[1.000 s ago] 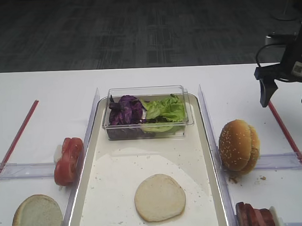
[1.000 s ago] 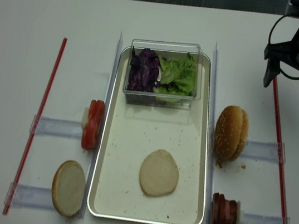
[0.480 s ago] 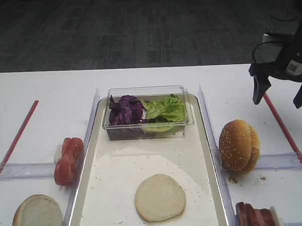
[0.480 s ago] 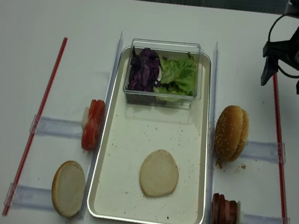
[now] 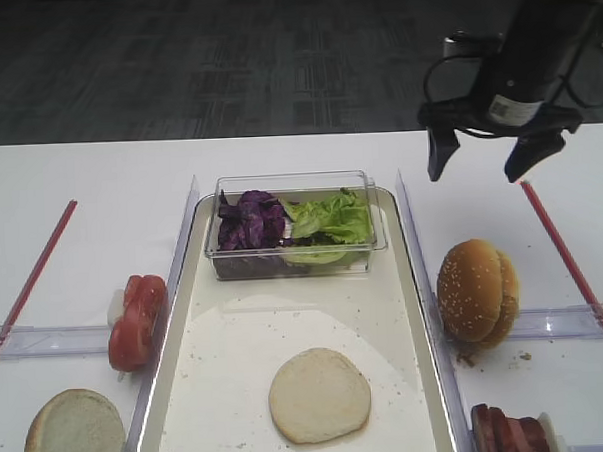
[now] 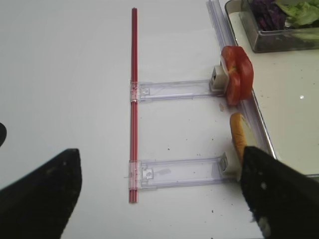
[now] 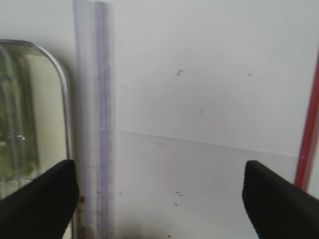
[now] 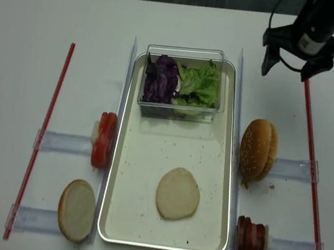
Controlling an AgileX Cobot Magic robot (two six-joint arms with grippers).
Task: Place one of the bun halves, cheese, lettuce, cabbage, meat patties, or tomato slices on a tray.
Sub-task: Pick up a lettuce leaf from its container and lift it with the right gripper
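the right gripper (image 5: pixel 484 165) hangs spread wide and empty above the table, just right of the tray's (image 5: pixel 416 281) far corner; the lettuce (image 5: pixel 329 220) sits in the clear box (image 5: pixel 295 256) to its left.

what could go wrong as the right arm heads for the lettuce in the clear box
1. The lettuce lies right against the cabbage in the small clear box, so the wide-open right end effector could catch purple leaves too.
2. The box has tall walls; a finger could hit the rim and shove it along the tray.
3. The leaf looks thin and floppy, so it may slip off short of the bun half.
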